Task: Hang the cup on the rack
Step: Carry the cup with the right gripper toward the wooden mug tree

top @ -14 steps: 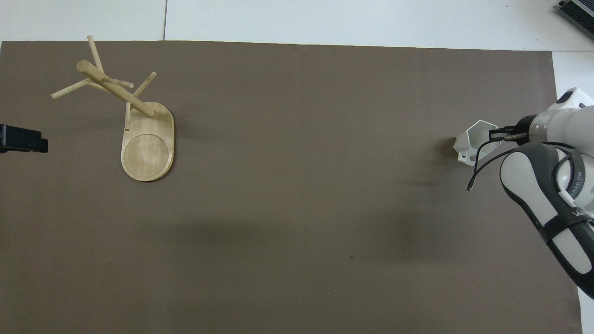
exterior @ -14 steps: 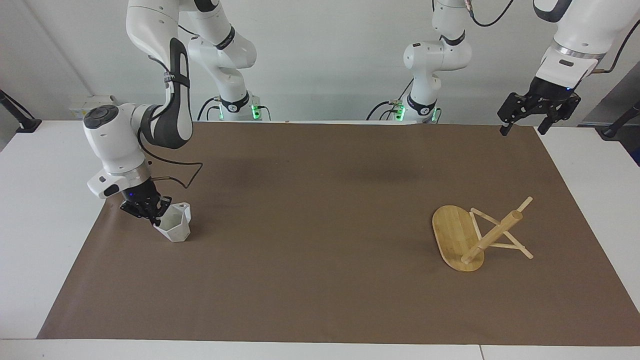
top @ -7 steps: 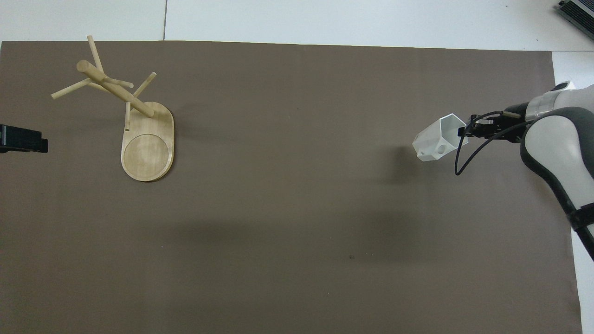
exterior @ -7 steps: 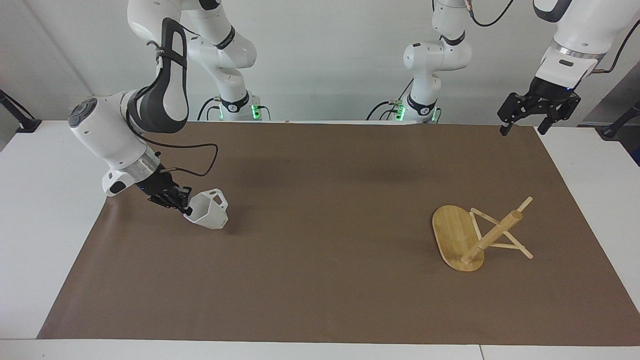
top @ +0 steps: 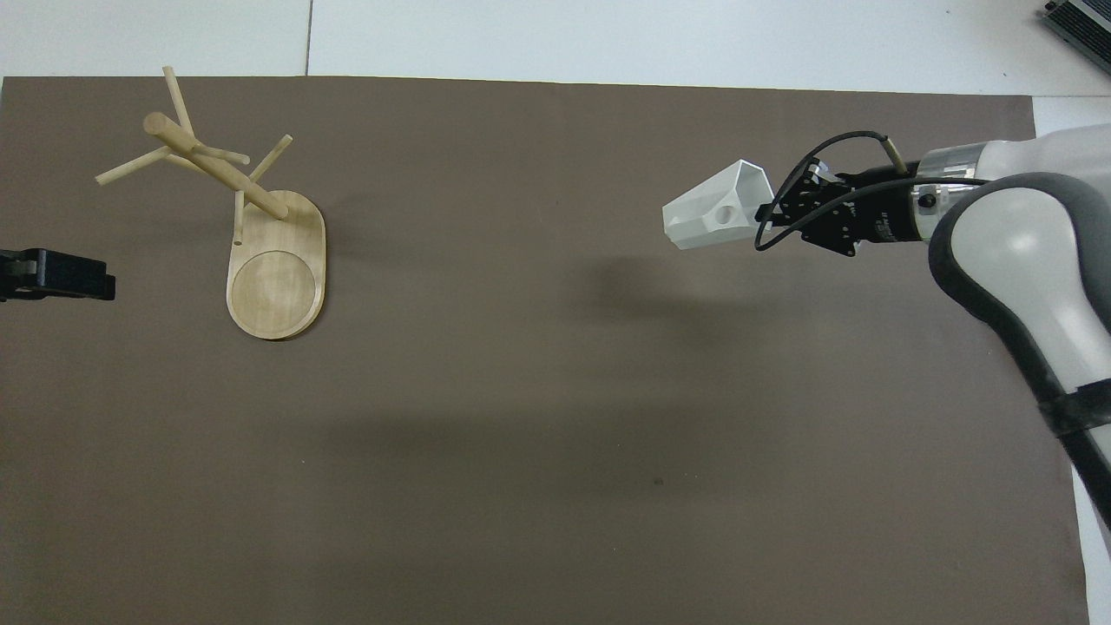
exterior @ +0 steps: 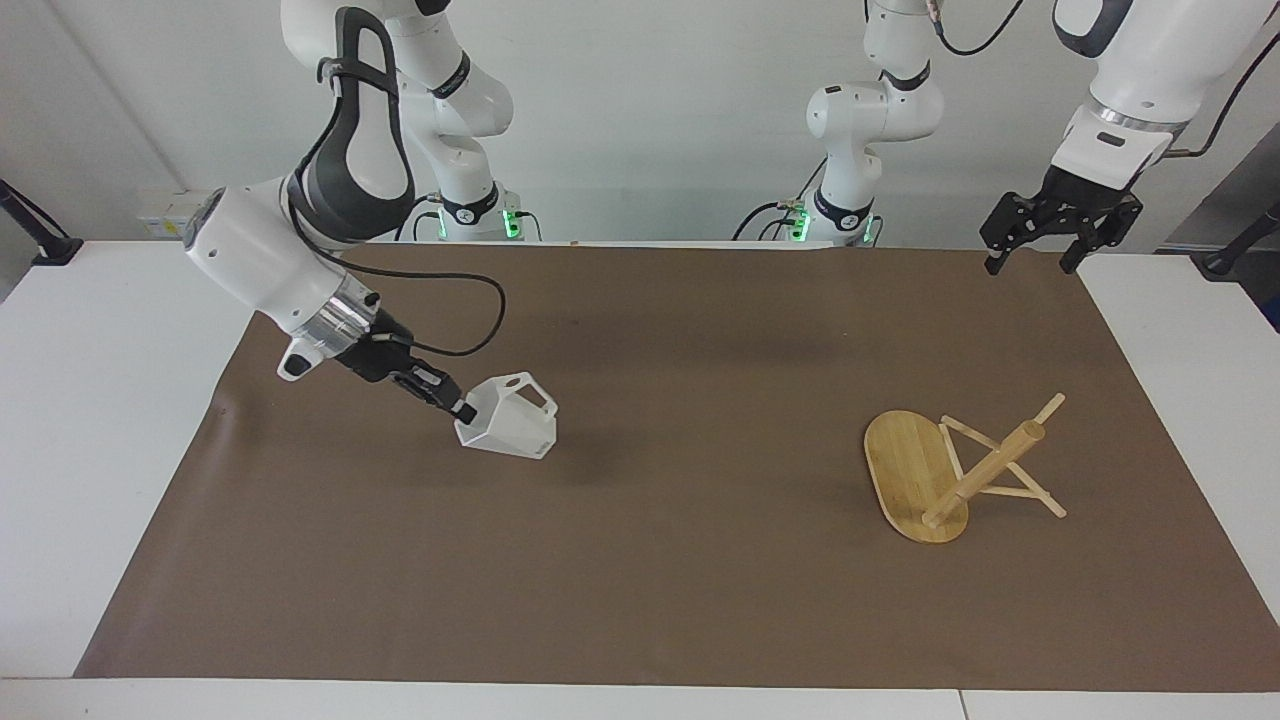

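Note:
My right gripper [exterior: 462, 410] is shut on the rim of the white faceted cup [exterior: 510, 420]. It holds the cup tipped on its side above the brown mat, handle hole upward; both also show in the overhead view, the gripper [top: 768, 211] and the cup [top: 716, 213]. The bamboo rack [exterior: 915, 475] sits on the mat toward the left arm's end, with its post [exterior: 985, 475] slanting and thin pegs sticking out. It also shows in the overhead view [top: 276, 278]. My left gripper [exterior: 1040, 245] hangs open and empty over the mat's corner near its base, waiting [top: 52, 276].
The brown mat [exterior: 650, 560] covers most of the white table [exterior: 90, 420]. A cable loops from the right wrist [exterior: 480, 320] beside the cup. Open mat lies between the cup and the rack.
My right gripper has lifted the cup off the mat and carried it toward the middle of the table, tipping it onto its side. The left gripper shifted slightly. The rack has not moved.

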Robot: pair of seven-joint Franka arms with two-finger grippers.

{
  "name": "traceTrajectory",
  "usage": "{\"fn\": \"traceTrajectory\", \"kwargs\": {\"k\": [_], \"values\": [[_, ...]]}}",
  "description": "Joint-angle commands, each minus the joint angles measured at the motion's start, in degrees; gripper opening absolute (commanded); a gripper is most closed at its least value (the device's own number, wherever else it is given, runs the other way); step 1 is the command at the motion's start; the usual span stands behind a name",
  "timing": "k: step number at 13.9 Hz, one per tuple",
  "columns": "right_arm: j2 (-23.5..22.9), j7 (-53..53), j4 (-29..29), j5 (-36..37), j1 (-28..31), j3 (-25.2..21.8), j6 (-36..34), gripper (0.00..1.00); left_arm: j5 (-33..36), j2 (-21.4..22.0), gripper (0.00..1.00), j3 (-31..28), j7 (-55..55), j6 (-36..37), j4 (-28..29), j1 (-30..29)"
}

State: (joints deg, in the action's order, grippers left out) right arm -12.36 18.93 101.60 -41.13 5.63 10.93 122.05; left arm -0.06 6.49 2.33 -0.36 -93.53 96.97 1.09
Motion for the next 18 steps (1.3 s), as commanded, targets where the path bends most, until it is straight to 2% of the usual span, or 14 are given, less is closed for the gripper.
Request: {"fn": "traceTrajectory", "kwargs": {"k": [1, 6, 10, 12, 15, 18], "values": [[0.0, 1.2, -0.4, -6.2, -3.4, 0.9, 1.8, 0.00, 0.2, 4.0, 1.00, -0.3, -1.5, -0.7, 5.4, 1.1], [0.3, 1.6, -0.5, -18.8, -10.3, 0.9, 3.1, 0.00, -2.8, 4.7, 1.00, -0.3, -1.7, -2.7, 7.0, 1.2], [0.1, 7.2, -0.4, -28.2, -18.0, 0.9, 14.2, 0.00, -2.9, 4.6, 1.00, -0.3, -1.5, -3.8, 7.0, 2.5], [0.0, 7.3, -0.4, -30.6, -20.7, 0.9, 18.4, 0.00, -5.1, 4.4, 1.00, -0.3, -1.8, -5.0, 7.0, 2.8], [0.1, 8.0, -0.3, -33.6, -24.3, 0.9, 20.8, 0.00, -7.1, 4.2, 1.00, -0.3, -6.4, -6.0, 7.0, 2.9], [0.1, 9.6, -0.2, -34.1, -27.3, 0.9, 22.7, 0.00, -8.2, 4.2, 1.00, -0.1, -5.8, -8.2, 8.1, 3.2]]}}
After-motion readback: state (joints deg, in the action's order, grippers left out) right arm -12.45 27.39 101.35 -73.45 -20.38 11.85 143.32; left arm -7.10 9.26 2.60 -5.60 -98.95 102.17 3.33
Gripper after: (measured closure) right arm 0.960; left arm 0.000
